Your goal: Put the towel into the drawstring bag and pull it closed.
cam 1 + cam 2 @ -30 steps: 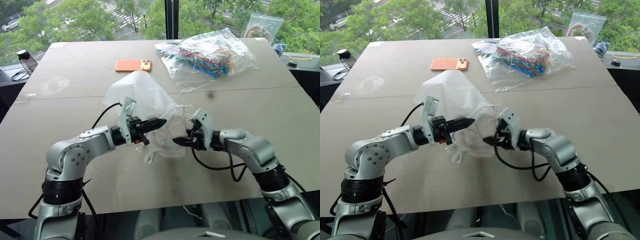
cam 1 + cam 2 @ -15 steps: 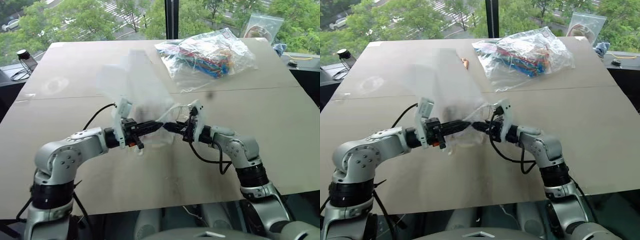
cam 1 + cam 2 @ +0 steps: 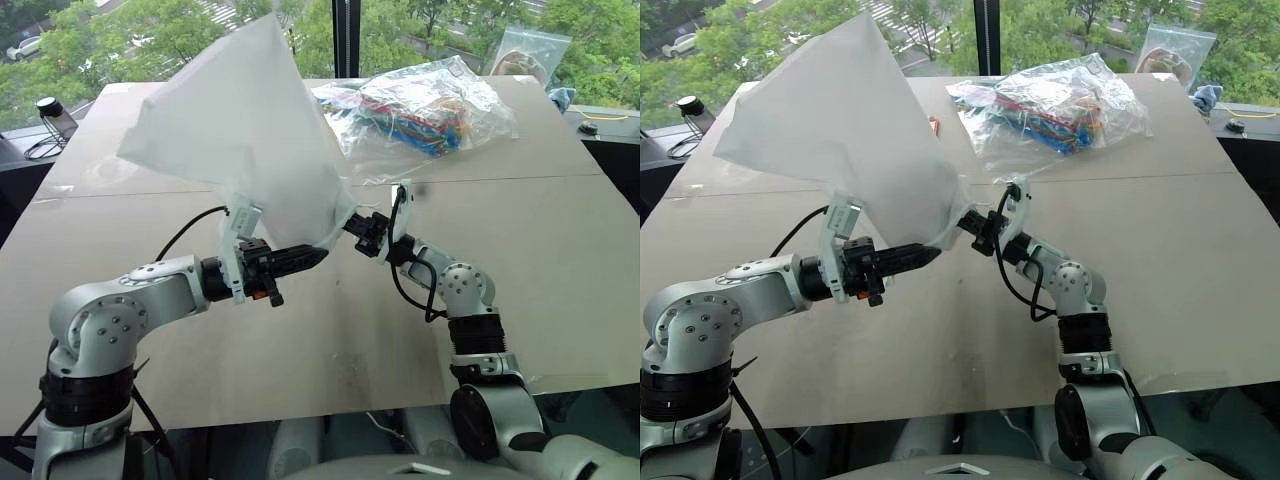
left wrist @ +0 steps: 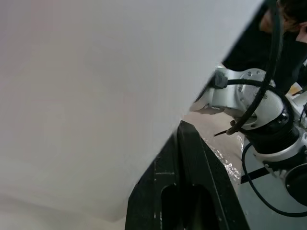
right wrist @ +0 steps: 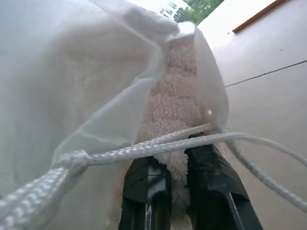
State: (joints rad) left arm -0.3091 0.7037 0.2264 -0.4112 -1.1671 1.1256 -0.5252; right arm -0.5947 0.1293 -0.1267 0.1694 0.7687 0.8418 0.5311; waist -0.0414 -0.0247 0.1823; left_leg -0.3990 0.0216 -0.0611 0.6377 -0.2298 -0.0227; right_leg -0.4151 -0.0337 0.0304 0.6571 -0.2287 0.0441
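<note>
- Left eye view: the drawstring bag [image 3: 240, 130] is lifted off the counter [image 3: 560, 230] and billows up and to the left as a broad white sheet, its narrow end down between the two grippers. The left gripper [image 3: 315, 256] has its fingers pressed together at the bag's lower edge. The right gripper [image 3: 357, 226] meets the bag's gathered end from the right. Far on the counter lies a clear plastic bag of colourful items [image 3: 425, 105], and a small clear zip bag [image 3: 525, 52] stands at the far right edge.
- Right eye view: the same scene; a small orange bit of a phone [image 3: 934, 124] peeks out past the bag's far side.
- Left wrist view: white bag fabric lies against the black fingers [image 4: 192, 191], which sit closed side by side.
- Right wrist view: the towel [image 5: 175, 143], cream and fluffy, sits inside the bag's mouth, and the right gripper's fingers pinch its lower end. The white cord [image 5: 144, 151] runs across just above the fingers.
</note>
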